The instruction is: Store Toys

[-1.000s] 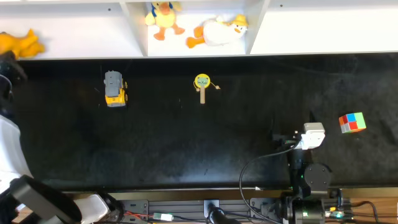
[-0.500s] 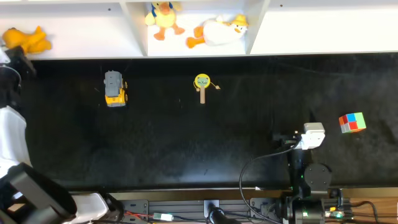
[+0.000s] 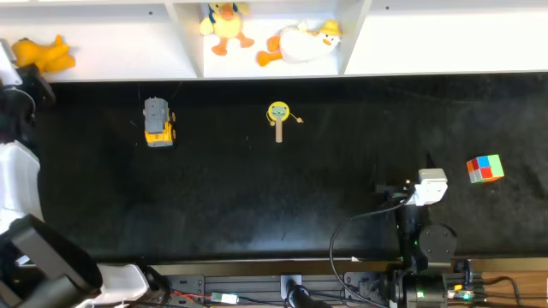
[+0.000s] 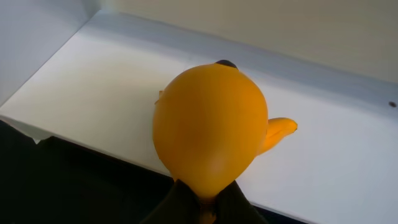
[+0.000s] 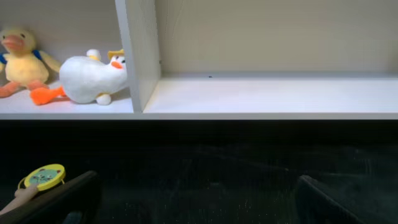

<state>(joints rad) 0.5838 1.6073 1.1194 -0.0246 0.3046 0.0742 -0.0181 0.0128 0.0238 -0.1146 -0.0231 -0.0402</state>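
Note:
My left gripper (image 4: 203, 208) is shut on an orange duck toy (image 4: 211, 134) and holds it just above the white floor of the left shelf compartment (image 4: 93, 81). From above, the orange duck toy (image 3: 41, 53) shows at the far left of the shelf, with the left arm (image 3: 17, 111) below it. My right gripper (image 5: 193, 193) stands open and holds nothing, well above the black mat near the front right. A yellow toy truck (image 3: 157, 121), a yellow paddle toy (image 3: 278, 115) and a coloured cube (image 3: 485, 168) lie on the mat.
A yellow duck plush (image 3: 224, 24) and a white goose plush (image 3: 300, 43) sit in the middle shelf compartment. A divider wall (image 5: 140, 56) separates it from the right compartment (image 5: 273, 93). Cables run along the front edge by the right arm's base (image 3: 424, 248).
My left gripper has carried the orange duck a little to the right and farther onto the left shelf. The right arm and the toys on the mat have not moved.

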